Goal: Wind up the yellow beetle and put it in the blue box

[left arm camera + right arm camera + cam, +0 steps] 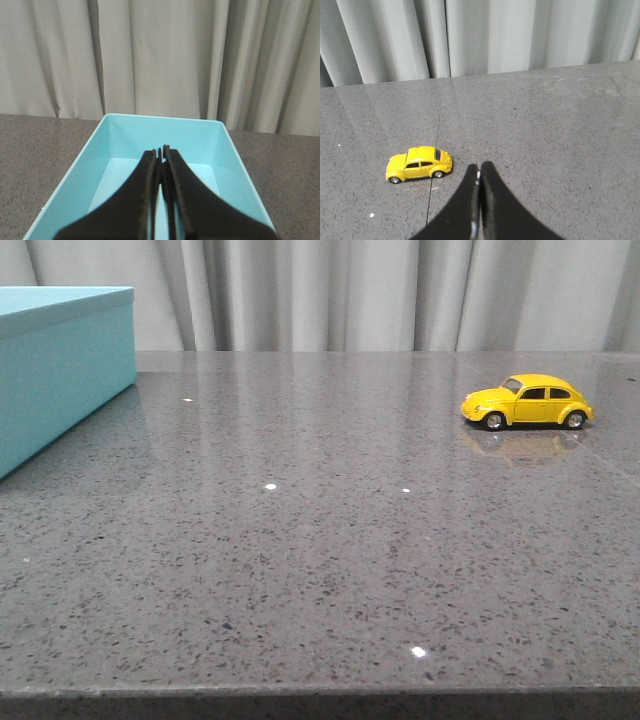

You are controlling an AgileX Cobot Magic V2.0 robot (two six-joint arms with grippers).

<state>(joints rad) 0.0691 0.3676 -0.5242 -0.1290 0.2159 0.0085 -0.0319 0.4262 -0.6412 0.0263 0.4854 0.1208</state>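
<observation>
The yellow beetle (528, 402) stands on its wheels on the grey table at the right, nose to the left. It also shows in the right wrist view (419, 164). My right gripper (479, 167) is shut and empty, above the table, beside the car and apart from it. The blue box (62, 365) stands at the far left. In the left wrist view it is open with no lid and nothing inside (125, 137). My left gripper (162, 149) is shut and empty, above the box's inside. Neither gripper shows in the front view.
The speckled grey table top (320, 540) runs between the box and the car. A grey curtain (380, 290) hangs behind the table's far edge. A thin seam (437, 145) crosses the table near the car.
</observation>
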